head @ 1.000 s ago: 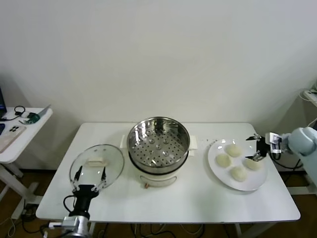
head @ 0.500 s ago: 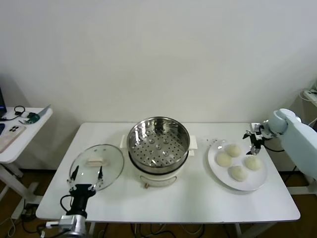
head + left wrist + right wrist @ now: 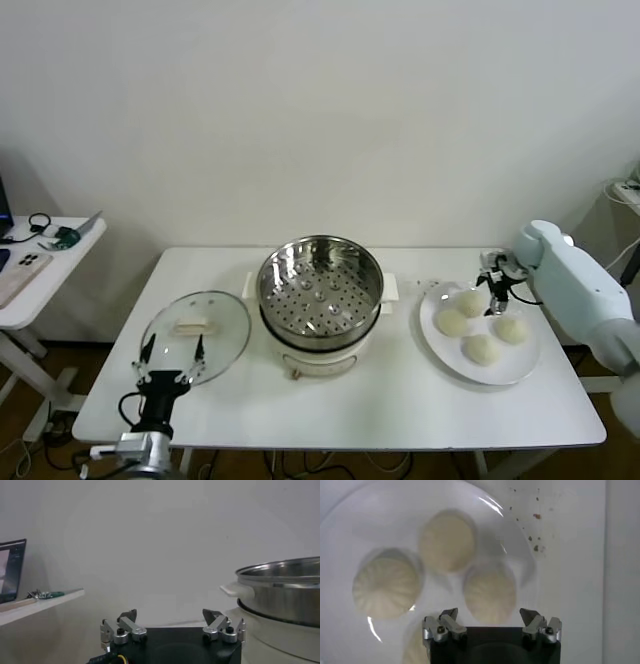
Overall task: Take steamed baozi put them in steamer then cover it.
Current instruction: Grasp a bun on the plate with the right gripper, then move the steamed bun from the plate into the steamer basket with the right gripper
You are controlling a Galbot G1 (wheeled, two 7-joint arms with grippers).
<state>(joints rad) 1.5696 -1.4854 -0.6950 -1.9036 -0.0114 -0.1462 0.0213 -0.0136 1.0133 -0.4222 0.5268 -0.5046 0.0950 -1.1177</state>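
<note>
Since earlier, the right gripper has swung inward over the plate, fingers spread, right of centre; centre on one bun before closing. Left gripper idles open by the lid.

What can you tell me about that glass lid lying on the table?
The glass lid is round and clear, with a metal rim and a white oblong handle at its middle. It lies flat on the white table, handle up, beside the steamer on the robot's left, apart from it. The left gripper hovers open at its near edge, not holding it.
</note>
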